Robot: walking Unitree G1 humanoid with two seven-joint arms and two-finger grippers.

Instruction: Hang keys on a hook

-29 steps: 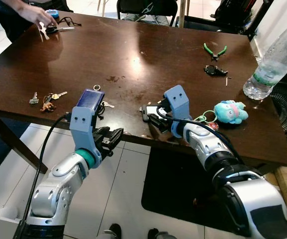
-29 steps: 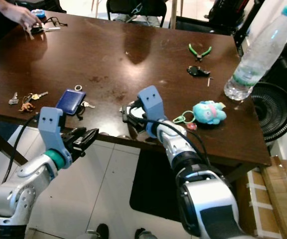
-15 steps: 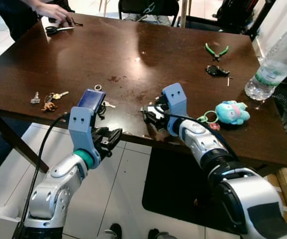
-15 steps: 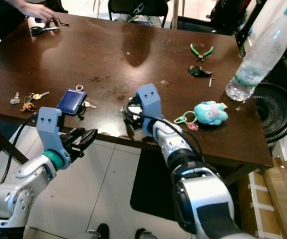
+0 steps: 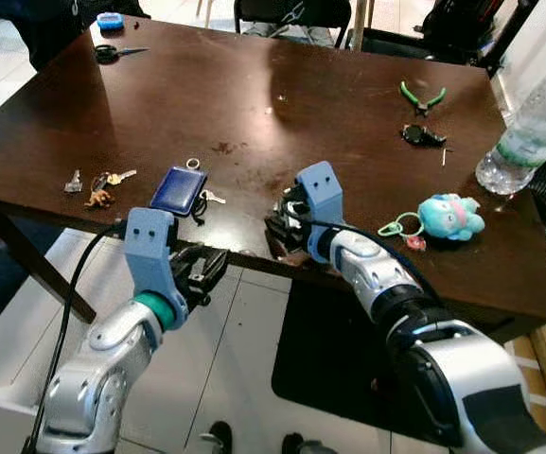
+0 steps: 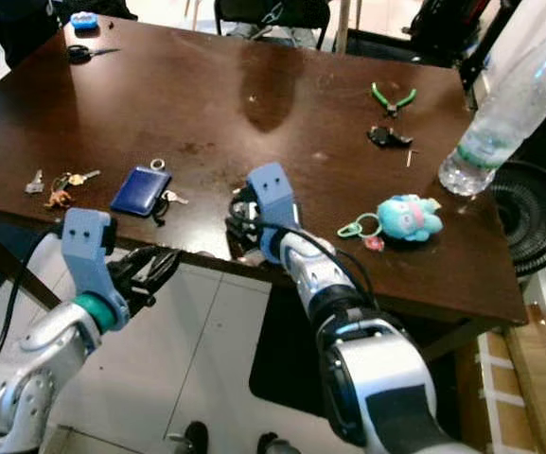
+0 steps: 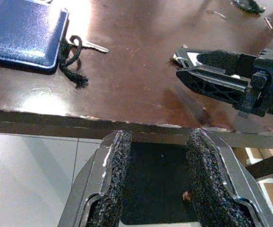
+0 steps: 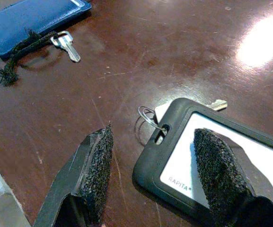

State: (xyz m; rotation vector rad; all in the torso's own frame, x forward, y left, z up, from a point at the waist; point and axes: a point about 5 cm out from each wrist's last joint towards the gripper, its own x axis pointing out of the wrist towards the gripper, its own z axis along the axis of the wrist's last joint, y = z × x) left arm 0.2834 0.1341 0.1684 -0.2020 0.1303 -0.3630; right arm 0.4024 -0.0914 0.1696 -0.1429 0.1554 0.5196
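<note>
Left eye view showed, from the left, a small bunch of keys [image 5: 97,185] near the counter [image 5: 254,85] edge, then a blue key pouch [image 5: 179,190] with its key. My left gripper [image 5: 200,270] hung just past the edge, fingers apart and empty. Further right, my right gripper [image 8: 150,175] sat low over the black card holder [image 8: 207,151] with its ring and key, fingers open, one left of it and the other over its face, not yet closed. I judged the pickup step was in hand: next I needed to close on the holder and lift. No hook was visible.
</note>
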